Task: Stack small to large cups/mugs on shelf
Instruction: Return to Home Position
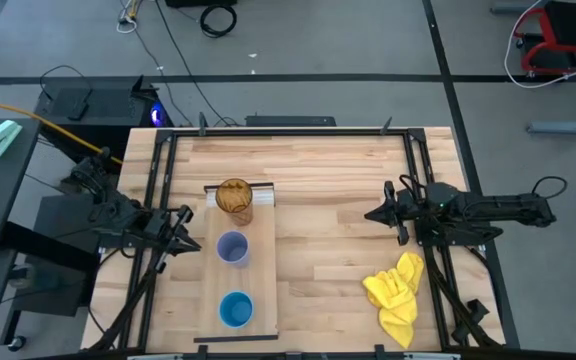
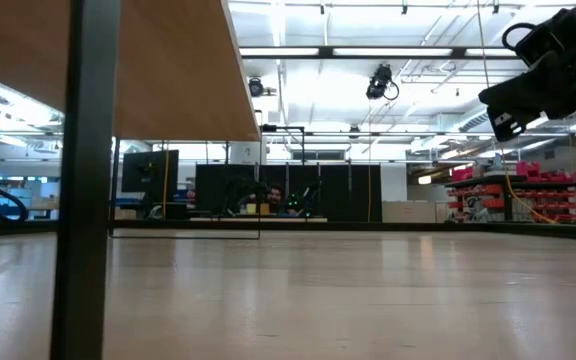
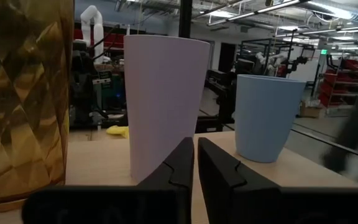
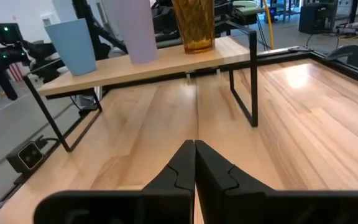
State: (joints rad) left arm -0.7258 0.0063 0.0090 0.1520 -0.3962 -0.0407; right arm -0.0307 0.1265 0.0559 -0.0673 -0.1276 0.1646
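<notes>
Wooden table top [image 1: 328,270]; my left gripper [image 1: 194,243], clenched on nothing, beside the shelf [image 1: 259,275]; on it, in a row, amber tumbler [image 1: 234,198], lavender cup [image 1: 232,248], blue cup [image 1: 236,309]; my right gripper [image 1: 370,214], likewise clenched empty, well apart.

The left arm [image 1: 118,215] and right arm [image 1: 488,208] are black, with thin black cables in loops. The left gripper [image 3: 195,152] and right gripper [image 4: 194,149] have 2 black, wedge-shaped fingers each.
</notes>
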